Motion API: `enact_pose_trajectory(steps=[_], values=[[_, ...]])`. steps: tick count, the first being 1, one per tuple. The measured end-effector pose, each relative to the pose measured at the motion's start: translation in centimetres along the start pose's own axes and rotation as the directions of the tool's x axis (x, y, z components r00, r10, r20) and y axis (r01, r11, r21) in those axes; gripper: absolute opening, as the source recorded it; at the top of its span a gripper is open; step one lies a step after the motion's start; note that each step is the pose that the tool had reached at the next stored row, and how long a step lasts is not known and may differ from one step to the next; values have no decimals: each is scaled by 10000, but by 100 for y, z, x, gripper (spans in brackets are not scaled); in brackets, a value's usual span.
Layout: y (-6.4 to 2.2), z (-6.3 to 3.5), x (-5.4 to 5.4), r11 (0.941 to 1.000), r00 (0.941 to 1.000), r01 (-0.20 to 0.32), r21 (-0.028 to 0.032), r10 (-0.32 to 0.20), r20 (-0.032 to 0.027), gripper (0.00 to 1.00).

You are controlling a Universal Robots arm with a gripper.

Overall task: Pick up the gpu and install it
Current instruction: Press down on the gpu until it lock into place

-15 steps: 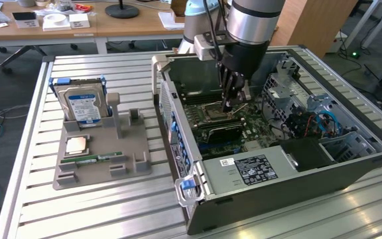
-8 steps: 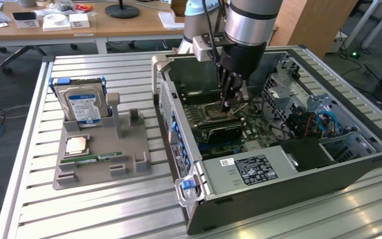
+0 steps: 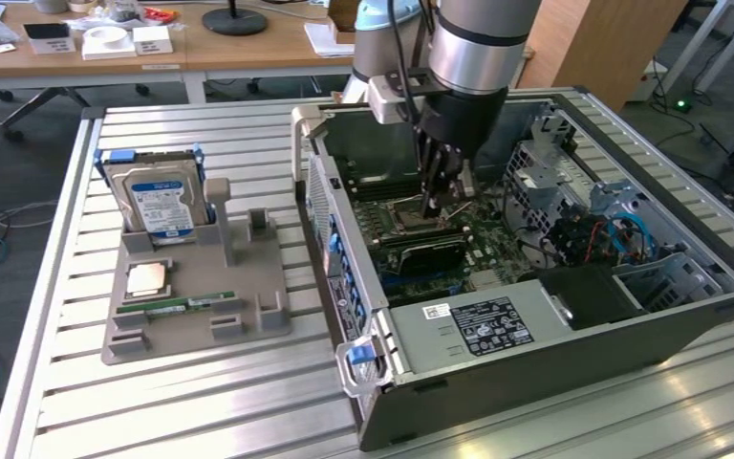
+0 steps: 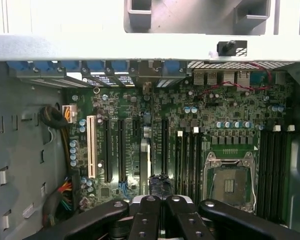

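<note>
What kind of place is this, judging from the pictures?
Probably a robotics lab or office workshop set up for computer assembly. An open computer case lies on a slatted metal table, a grey fixture holds spare parts, and wooden desks stand behind.

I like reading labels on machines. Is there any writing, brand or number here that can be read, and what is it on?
No text can be read for certain.
Blue label on the hard drive: print too small to read.
Black sticker on the power supply: white print, unreadable.
Small white tag beside it: unreadable.
Circuit board in the computer case: markings too fine to read.
White boxes on the far desk: nothing legible.
</note>
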State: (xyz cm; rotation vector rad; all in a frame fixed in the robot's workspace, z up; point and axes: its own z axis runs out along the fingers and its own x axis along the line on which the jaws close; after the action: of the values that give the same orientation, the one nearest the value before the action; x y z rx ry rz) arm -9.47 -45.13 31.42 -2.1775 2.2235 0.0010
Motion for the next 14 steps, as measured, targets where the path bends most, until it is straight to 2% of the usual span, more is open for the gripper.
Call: enact_pose_trajectory(steps=[14], values=[[7,248,4,10000,10000,0,0,0,0,11]])
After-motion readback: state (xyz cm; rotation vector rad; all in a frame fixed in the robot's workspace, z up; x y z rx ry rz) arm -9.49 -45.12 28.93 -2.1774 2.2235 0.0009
